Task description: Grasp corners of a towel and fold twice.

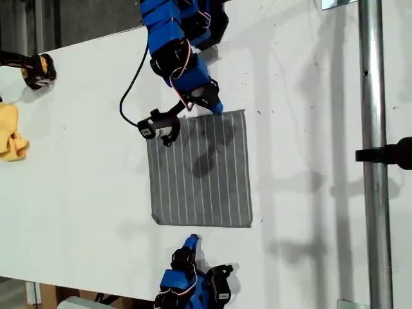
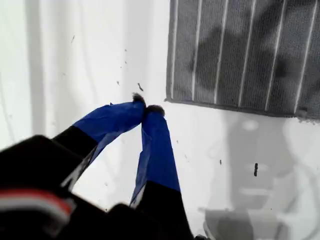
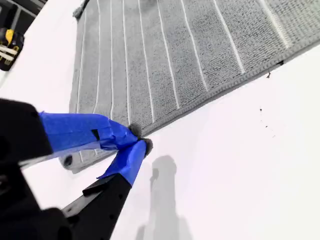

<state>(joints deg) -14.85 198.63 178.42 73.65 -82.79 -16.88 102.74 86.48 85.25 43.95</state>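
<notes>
While its blue tips meet with nothing between them, my first end effector (image 2: 145, 107) hangs over bare bench (image 1: 84, 180) just off the towel's (image 1: 199, 170) 12 o'clock edge in the exterior view, close to the 1 o'clock corner (image 2: 169, 97). My second end effector (image 3: 139, 139) is likewise pinched closed. Its tips sit just short of the 6 o'clock hem, and no cloth appears to be caught.

The towel lies flat and fully spread at the centre of the exterior view, stripes running 12 to 6. Its 7 o'clock corner (image 1: 155, 221) and 5 o'clock corner are exposed. The 11 o'clock corner is hidden under the first arm's camera.

Handling, as a judgement: the fabric looks light, soft and limp, so it should sag and drag when lifted. A hold on one corner tip, with a finger slid under the hem, seems the surest grip. The smooth bench may let the cloth slide instead of lifting.

A yellow cloth (image 1: 9, 132) lies well apart, at 9 o'clock in the exterior view. No brand, label or legible writing is visible.
</notes>
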